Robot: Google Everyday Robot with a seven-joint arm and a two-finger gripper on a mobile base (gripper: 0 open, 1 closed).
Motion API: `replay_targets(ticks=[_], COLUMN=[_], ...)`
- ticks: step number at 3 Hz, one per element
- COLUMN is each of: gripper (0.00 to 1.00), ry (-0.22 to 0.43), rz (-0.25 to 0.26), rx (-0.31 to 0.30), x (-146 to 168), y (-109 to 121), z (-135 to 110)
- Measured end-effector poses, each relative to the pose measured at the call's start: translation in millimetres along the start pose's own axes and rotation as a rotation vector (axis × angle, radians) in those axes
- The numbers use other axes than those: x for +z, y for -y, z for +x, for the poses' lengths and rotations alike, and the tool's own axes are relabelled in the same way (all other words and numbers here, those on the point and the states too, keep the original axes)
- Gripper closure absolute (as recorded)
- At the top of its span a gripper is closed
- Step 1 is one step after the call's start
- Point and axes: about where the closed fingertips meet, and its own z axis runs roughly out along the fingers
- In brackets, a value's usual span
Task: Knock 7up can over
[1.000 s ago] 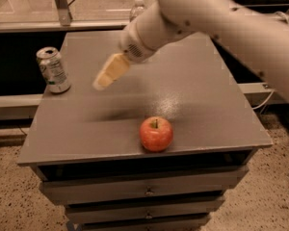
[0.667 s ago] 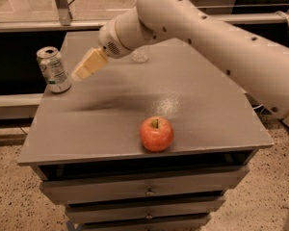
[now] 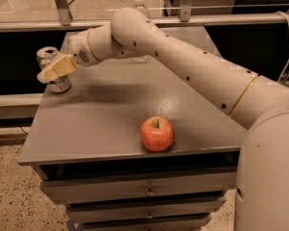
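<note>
7up can [image 3: 48, 54] stands upright on the tabletop [image 3: 111, 109], close to the middle of the left edge. Its silver top rim is visible, and so is the pale lower body with darker markings. The middle band is hidden, and the label is too blurred to read. Gripper [image 3: 54, 69] is beige and angled down toward the left. It lies across the front of the can at mid-height in this view. Contact with the can cannot be confirmed, and how far the gripper is open cannot be told; nothing is seen to be held. Arm [image 3: 183, 57] reaches in from the right and crosses over the far part of the tabletop. Red apple [image 3: 157, 134] sits upright near the front edge, stem up, well apart from the can. Clear bottle [image 3: 140, 6] is at the far edge, mostly hidden behind the arm. Drawers [image 3: 144, 189] are below the tabletop.
</note>
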Motion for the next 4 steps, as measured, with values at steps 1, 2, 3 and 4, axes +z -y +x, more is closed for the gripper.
replay_targets(ticks=[1,2,3,4], gripper=[0.00,0.16,0.39,0.71], ry=[0.043,0.056,0.064,0.045], rz=[-0.058,-0.083,-0.075,-0.016], rx=[0.053,0.088,0.102,0.091], x=[19,27,23,-7], y=[-12,-23,-26,-15], z=[6,15,23,20])
